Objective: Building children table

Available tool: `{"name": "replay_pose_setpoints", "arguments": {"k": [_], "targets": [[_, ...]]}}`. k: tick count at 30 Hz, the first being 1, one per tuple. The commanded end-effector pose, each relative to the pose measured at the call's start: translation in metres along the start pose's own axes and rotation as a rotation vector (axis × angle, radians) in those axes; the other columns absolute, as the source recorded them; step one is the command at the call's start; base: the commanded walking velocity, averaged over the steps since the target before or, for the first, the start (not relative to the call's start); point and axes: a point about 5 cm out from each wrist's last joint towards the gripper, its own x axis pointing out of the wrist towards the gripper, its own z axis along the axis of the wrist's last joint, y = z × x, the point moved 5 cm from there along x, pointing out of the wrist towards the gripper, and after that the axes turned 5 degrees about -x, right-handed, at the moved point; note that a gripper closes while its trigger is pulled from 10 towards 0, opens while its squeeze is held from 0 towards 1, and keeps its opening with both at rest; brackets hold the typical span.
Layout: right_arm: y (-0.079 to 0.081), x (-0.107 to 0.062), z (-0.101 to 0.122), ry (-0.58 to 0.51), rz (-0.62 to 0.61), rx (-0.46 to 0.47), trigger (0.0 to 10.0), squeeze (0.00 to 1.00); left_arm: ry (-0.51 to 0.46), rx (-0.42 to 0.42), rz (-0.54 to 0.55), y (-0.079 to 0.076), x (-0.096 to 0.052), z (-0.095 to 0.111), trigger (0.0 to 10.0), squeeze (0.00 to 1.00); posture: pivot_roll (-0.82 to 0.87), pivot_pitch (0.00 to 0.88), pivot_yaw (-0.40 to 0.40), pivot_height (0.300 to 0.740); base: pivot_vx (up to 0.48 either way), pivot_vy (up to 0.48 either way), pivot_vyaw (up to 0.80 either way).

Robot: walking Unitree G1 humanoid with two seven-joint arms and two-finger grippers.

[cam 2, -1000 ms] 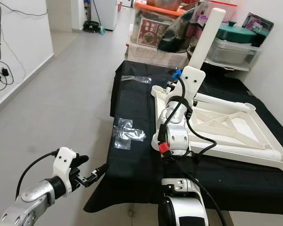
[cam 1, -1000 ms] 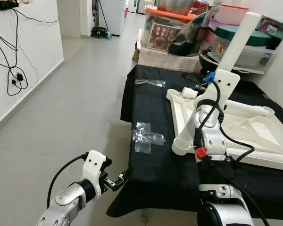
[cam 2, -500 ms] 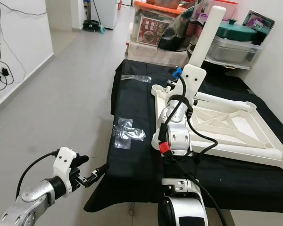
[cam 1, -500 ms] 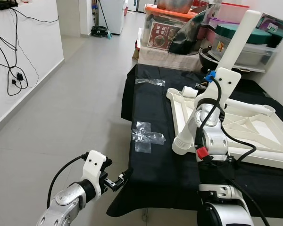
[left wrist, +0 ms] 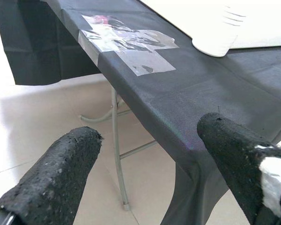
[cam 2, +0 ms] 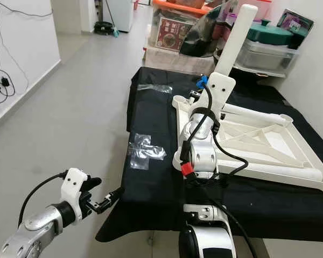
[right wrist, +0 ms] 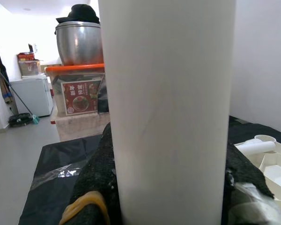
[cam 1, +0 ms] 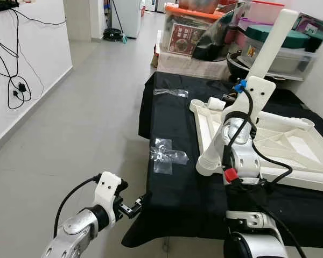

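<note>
My right end effector (cam 1: 254,88) clenches the white leg (cam 1: 271,44) upright at 1 o'clock above the upturned tabletop (cam 1: 290,141) on the bench (cam 1: 172,185), left end effector (cam 1: 135,206) released, so I should steer its foot squarely over a corner socket.

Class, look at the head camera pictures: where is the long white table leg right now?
The white table leg is on the robot's right, clamped in the right pincer. It slants up and away over the near-left corner of the upturned white tabletop frame, which lies on the black-covered table.
</note>
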Motion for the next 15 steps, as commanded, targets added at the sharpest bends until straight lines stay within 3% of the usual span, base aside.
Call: {"name": "replay_pose_setpoints", "arguments": {"k": [1,10,11,12,13,14,15], "targets": [[-0.0135,-0.0022,-0.0256,0.104,-0.054,0.028,10.0,0.0,0.009,0.012,-0.013,-0.0024,0.0019,-0.0022,10.0,0.0,0.0,0.0,-0.116,0.74,0.0,0.0,0.0],[-0.0151,-0.0027,-0.024,0.102,-0.06,0.041,10.0,0.03,0.012,0.012,-0.016,-0.0028,0.0017,-0.0026,10.0,0.0,0.0,0.0,-0.111,0.74,0.0,0.0,0.0],[-0.0155,-0.0026,-0.023,0.1,-0.062,0.043,10.0,0.55,0.012,0.013,-0.017,-0.0027,0.0017,-0.0025,10.0,0.0,0.0,0.0,-0.111,0.74,0.0,0.0,0.0],[-0.0162,-0.0025,-0.0222,0.098,-0.066,0.044,10.0,0.83,0.012,0.013,-0.017,-0.0026,0.0018,-0.0025,10.0,0.0,0.0,0.0,-0.111,0.74,0.0,0.0,0.0],[-0.0162,-0.0025,-0.0222,0.098,-0.066,0.044,10.0,0.83,0.012,0.013,-0.017,-0.0026,0.0018,-0.0025,10.0,0.0,0.0,0.0,-0.111,0.74,0.0,0.0,0.0],[-0.0169,-0.0024,-0.0208,0.093,-0.069,0.047,10.0,1.0,0.012,0.013,-0.018,-0.0026,0.0019,-0.0025,10.0,0.0,0.0,0.0,-0.111,0.74,0.0,0.0,0.0],[-0.0172,-0.0023,-0.0194,0.088,-0.07,0.049,10.0,1.0,0.012,0.013,-0.018,-0.0026,0.002,-0.0026,10.0,0.0,-0.01,0.0,-0.109,0.74,0.0,0.0,0.0]]}}
